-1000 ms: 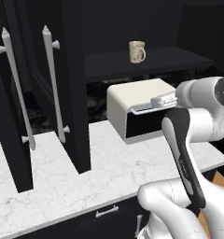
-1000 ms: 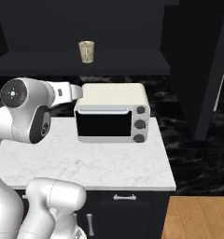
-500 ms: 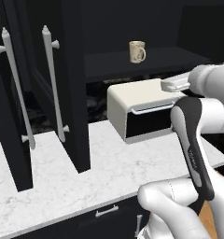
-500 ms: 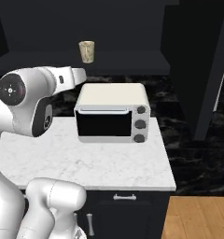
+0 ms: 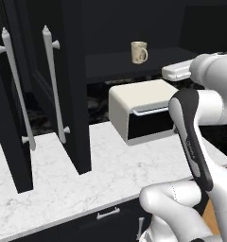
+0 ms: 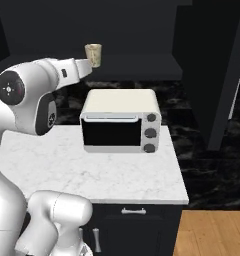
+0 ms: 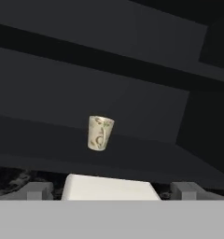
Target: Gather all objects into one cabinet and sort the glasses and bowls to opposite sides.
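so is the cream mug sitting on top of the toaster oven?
No, the cream mottled mug stands upright on the dark cabinet shelf behind and above the toaster oven, whose top is bare.

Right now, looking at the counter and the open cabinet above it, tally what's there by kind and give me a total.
Mugs: 1, the cream mottled mug on the cabinet shelf.
Toaster ovens: 1, the cream toaster oven on the marble counter.
Silver bar handles on the open cabinet doors: 2.
Total: 4.
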